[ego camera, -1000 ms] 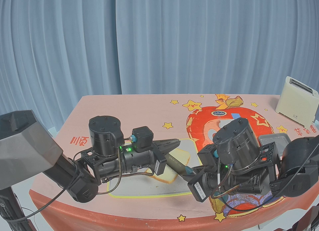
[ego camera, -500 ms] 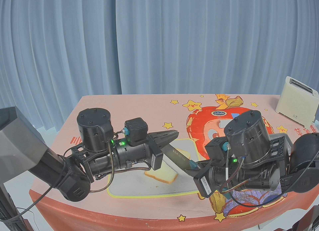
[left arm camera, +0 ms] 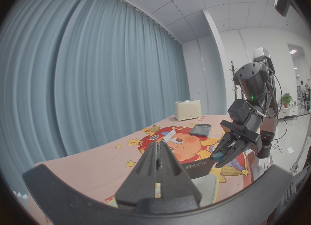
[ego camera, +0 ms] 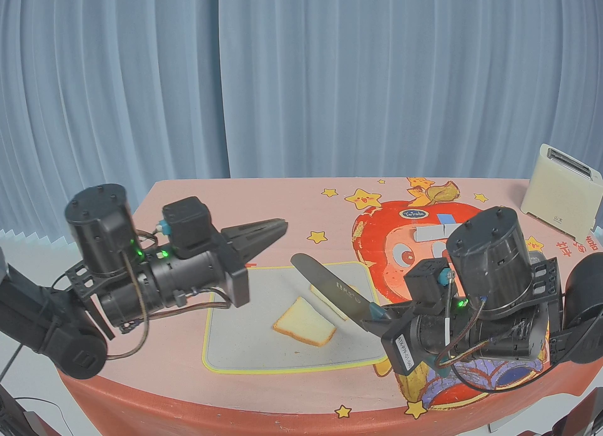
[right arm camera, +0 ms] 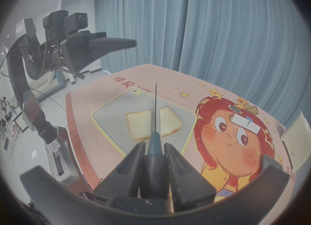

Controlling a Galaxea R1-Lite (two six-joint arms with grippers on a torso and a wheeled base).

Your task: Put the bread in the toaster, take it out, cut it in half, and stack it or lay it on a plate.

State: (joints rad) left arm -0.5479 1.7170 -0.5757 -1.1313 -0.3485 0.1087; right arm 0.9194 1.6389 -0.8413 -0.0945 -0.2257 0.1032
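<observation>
1. Bread [right arm camera: 139,126]: two pale halves, flat on board [ego camera: 251,343], slightly apart.
2. Right gripper [right arm camera: 155,148]: jaws clamped on knife [ego camera: 326,282], blade over the bread.
3. Left gripper [ego camera: 274,229]: jaws together, in the air left of board.
4. Toaster [ego camera: 562,191]: tabletop's [ego camera: 220,205] far right.

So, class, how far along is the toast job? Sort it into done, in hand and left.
Done: the bread lies cut in two halves on the cutting board. In hand: the right end effector holds the knife above them; the left end effector is shut and empty. Left: laying the halves on the plate.
</observation>
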